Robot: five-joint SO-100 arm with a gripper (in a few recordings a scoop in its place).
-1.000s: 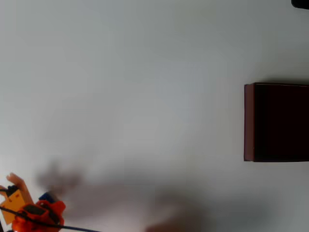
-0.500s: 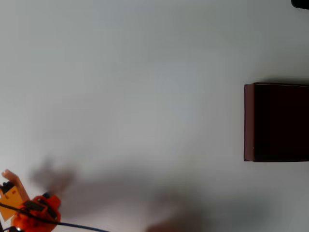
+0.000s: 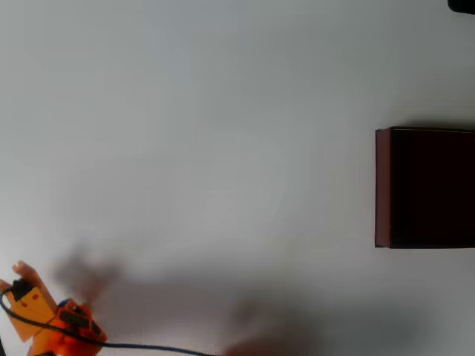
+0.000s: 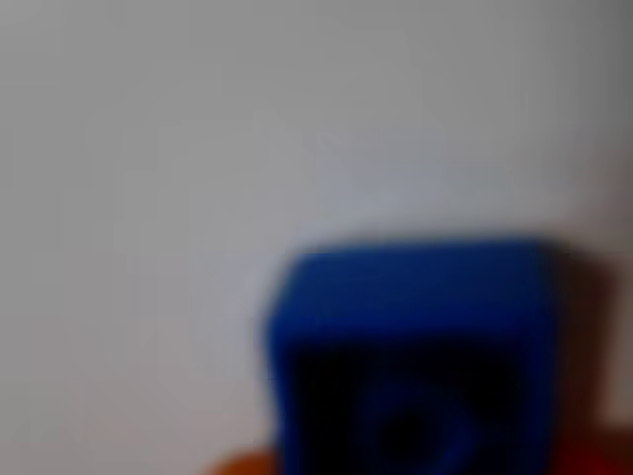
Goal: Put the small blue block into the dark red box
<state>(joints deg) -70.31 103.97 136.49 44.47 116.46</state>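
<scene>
Overhead view showed my fingers (image 3: 63, 315) at the near-left corner of the pale worktop (image 3: 223, 148), with the dark red box (image 3: 383, 187) well apart at the right edge. Wrist view had the small blue block (image 4: 410, 351) blurred and close against the camera, apparently held, though I could not tell how tightly. I judged a long rightward carry over bare surface.

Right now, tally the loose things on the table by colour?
Blue: 1, the block, close up and blurred in the wrist view.
Dark red: 1, the box at the right edge of the overhead view.
Total: 2.
</scene>
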